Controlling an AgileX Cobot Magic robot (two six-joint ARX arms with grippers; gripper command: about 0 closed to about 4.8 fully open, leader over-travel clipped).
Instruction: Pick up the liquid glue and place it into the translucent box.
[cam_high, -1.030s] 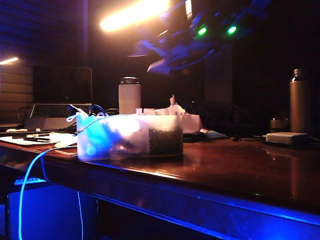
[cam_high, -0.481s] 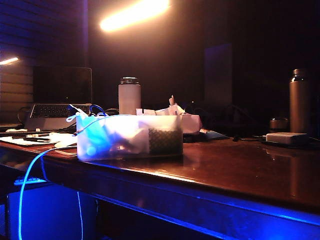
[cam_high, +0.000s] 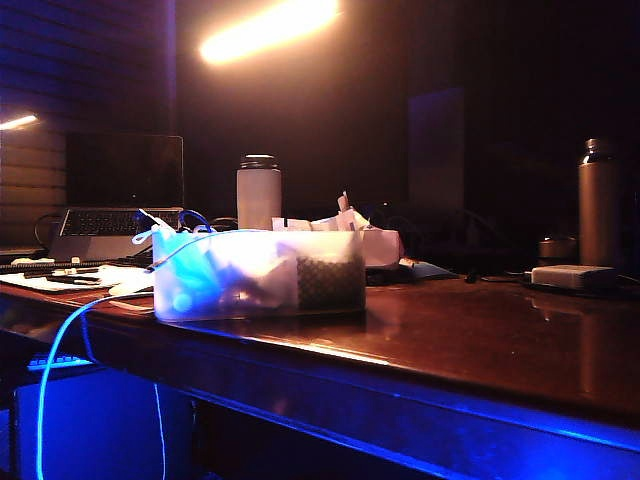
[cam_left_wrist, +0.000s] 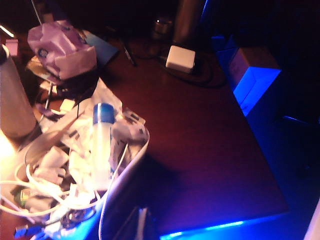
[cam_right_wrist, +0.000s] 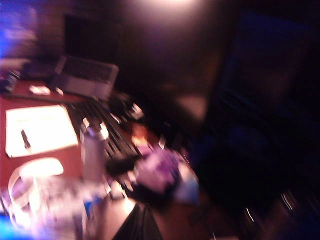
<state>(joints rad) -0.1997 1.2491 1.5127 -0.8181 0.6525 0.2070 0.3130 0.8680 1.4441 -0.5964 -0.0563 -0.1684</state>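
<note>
The liquid glue (cam_left_wrist: 102, 146), a pale bottle with a blue cap, lies inside the translucent box (cam_left_wrist: 131, 161) on top of white cables and small parts. The box (cam_high: 258, 275) stands near the table's front left edge in the exterior view, where neither arm shows. My left gripper (cam_left_wrist: 140, 226) is a dark shut wedge just outside the box wall, holding nothing. My right gripper (cam_right_wrist: 138, 223) is also shut and empty; its view is blurred and looks out nearly level across the table, with the box (cam_right_wrist: 27, 197) off to one side.
A white tumbler (cam_high: 259, 190) and a laptop (cam_high: 120, 205) stand behind the box. A tall metal flask (cam_high: 598, 200) and a small flat white box (cam_high: 572, 275) sit at the far right. A purple-white bag (cam_left_wrist: 62, 47) lies beyond the box.
One second ago an arm hung blurred above the box in the exterior view; it has since left that view. The box and its contents stay put.
</note>
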